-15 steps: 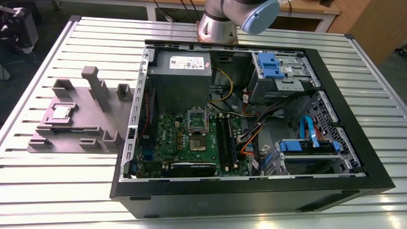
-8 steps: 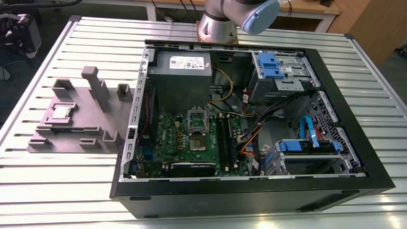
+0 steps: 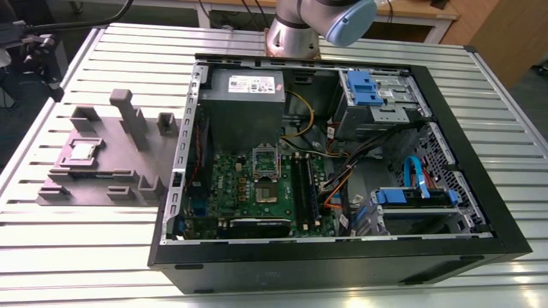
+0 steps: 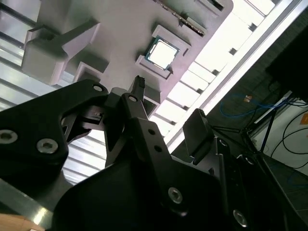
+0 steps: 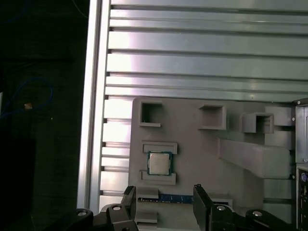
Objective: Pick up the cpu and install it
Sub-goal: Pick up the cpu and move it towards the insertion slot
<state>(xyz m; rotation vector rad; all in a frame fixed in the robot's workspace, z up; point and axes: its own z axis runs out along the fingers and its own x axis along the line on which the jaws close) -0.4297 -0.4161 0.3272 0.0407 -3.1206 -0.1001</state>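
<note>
The cpu (image 5: 159, 163) is a small square chip with a silvery top, lying flat in a raised pocket of the grey fixture (image 5: 192, 144). In the second wrist view the cpu (image 4: 162, 52) sits beyond the black fingertips (image 4: 139, 84). My gripper (image 5: 164, 193) hovers above the fixture, a short way off to one side of the chip. It is open, its two fingers spread wider than the chip and nothing between them. In the exterior view the cpu (image 3: 83, 149) rests on the fixture (image 3: 111, 167) on the exterior view's left, outside the computer case.
An open black computer case (image 3: 462, 192) lies on the slatted aluminium table (image 3: 51, 256). Its green motherboard (image 3: 248, 186) has a socket (image 3: 266, 194) with a raised silver frame (image 3: 264, 159). Grey posts (image 3: 128, 115) stand up from the fixture. The table edge (image 5: 91, 120) lies close to the fixture.
</note>
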